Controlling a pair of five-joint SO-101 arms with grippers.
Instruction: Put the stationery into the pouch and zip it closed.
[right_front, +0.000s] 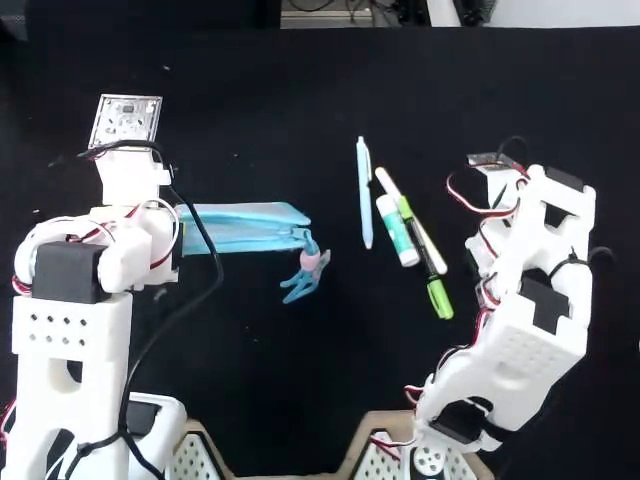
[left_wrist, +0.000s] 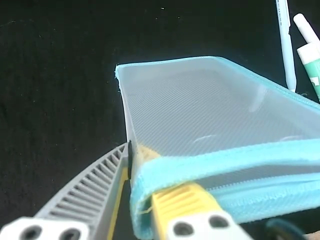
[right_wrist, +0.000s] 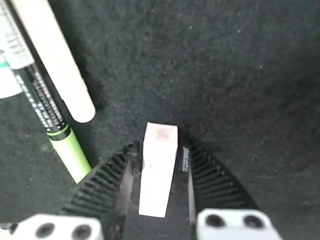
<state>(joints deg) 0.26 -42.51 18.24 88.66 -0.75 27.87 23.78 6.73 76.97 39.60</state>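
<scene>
Nearest the left wrist camera is one end of the pouch (left_wrist: 210, 115), and the left jaws are clenched on it. The yellow pad (left_wrist: 177, 202) presses the blue hem from one side and the grey ribbed jaw from the other. I judge the pouch light and limp, thin mesh with a stiffer zip tape. That makes the hem the sensible place to hold, since the body would only fold. From above it is held up above the black bench (right_front: 250, 100), running from the left arm (right_front: 100, 260) towards the middle. Its zip charm (right_front: 305, 275) lies at the far end.

On the other side, the right jaws are part open and straddle a small pale eraser (right_wrist: 159, 165) across its long sides, its end poking past the tips. I can't tell whether it touches the bench. It should be light, rubbery and grippy, unlikely to slip.

Loose on the bench between the arms lie the blue pen (right_front: 364, 190), white pen (right_front: 390, 186), glue stick (right_front: 397, 230) and green highlighter (right_front: 440, 298). They look stiff, smooth and apt to roll, so I'd take each across mid-barrel.
</scene>
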